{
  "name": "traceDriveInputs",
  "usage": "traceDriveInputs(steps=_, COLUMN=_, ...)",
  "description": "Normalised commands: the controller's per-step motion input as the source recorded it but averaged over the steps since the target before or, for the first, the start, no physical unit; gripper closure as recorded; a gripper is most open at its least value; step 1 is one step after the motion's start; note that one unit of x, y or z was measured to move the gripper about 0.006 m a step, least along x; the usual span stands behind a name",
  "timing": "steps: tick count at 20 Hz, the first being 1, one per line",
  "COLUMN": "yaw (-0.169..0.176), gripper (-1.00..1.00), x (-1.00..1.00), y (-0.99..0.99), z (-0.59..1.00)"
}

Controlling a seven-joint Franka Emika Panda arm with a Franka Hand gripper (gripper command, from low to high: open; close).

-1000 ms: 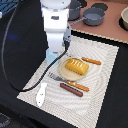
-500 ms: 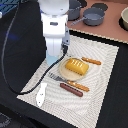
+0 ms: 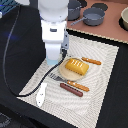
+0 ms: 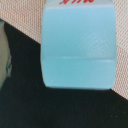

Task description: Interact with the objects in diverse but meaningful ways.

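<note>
My gripper point(image 3: 52, 61) reaches straight down at the mat's edge on the exterior view's left, over a pale blue milk carton. In the wrist view the carton point(image 4: 77, 45) fills the upper middle of the frame, with red lettering at one end; one of my fingers shows at the left edge there. The ridged yellow-orange bread block point(image 3: 76, 66) lies on a pale plate point(image 3: 93, 70) just beside the gripper. The dark brown sausage point(image 3: 71, 90) lies on the mat nearer the front. The small white bottle-like figure point(image 3: 41, 94) lies at the mat's front corner.
An orange-handled fork point(image 3: 75, 85) and knife point(image 3: 92, 61) lie by the plate on the checked mat point(image 3: 102, 100). Two grey pots point(image 3: 93, 17) point(image 3: 74, 9) stand at the back. A black cable point(image 3: 27, 87) runs from the arm across the dark table.
</note>
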Motion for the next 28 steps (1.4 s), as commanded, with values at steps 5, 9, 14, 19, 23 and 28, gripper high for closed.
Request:
traceDriveInputs(steps=5, yaw=-0.006, gripper=1.00, x=-0.38, y=0.16, z=-0.38)
traceDriveInputs(steps=9, yaw=-0.003, gripper=1.00, x=-0.40, y=0.16, z=-0.38)
traceDriveInputs(steps=14, yaw=-0.002, gripper=1.00, x=-0.47, y=0.11, z=-0.42)
traceDriveInputs(steps=19, yaw=-0.006, gripper=1.00, x=-0.42, y=0.11, z=-0.32)
traceDriveInputs(steps=23, yaw=0.021, gripper=1.00, x=-0.18, y=0.62, z=0.93)
traceDriveInputs(steps=28, yaw=0.012, gripper=1.00, x=0.09, y=0.80, z=1.00)
